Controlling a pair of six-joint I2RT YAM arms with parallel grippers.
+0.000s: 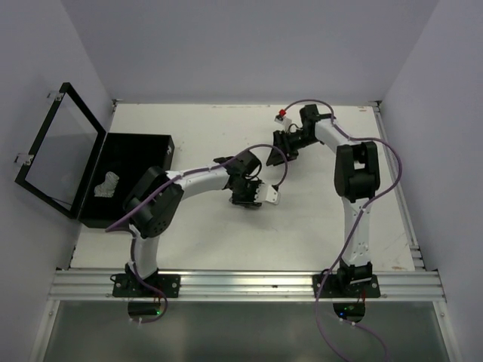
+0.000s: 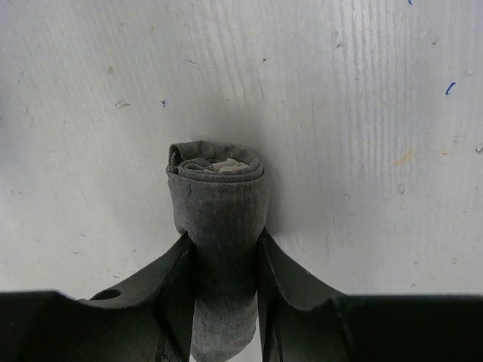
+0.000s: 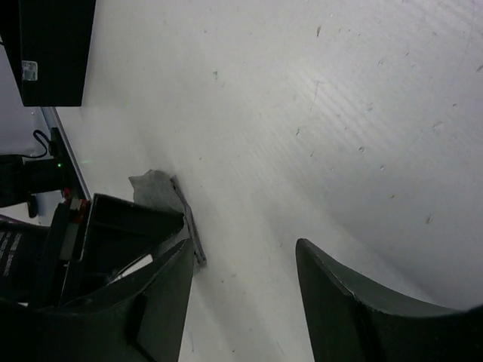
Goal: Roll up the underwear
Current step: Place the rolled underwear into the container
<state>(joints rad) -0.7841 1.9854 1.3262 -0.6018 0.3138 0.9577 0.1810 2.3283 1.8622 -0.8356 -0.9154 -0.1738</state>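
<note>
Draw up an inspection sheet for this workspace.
Surface: white table, small marks.
Job's things: rolled grey underwear in left gripper; pale garment inside black box.
Clutter: black box, lid open.
Grippers: left gripper shut on the roll; right gripper open, holding nothing.
Cables: purple cables along both arms.
Surroundings: pale walls; metal rail at near edge.

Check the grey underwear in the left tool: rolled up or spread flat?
Rolled up. The grey underwear forms a tight cylinder with spiral layers showing at its end, clamped in the left tool.
</note>
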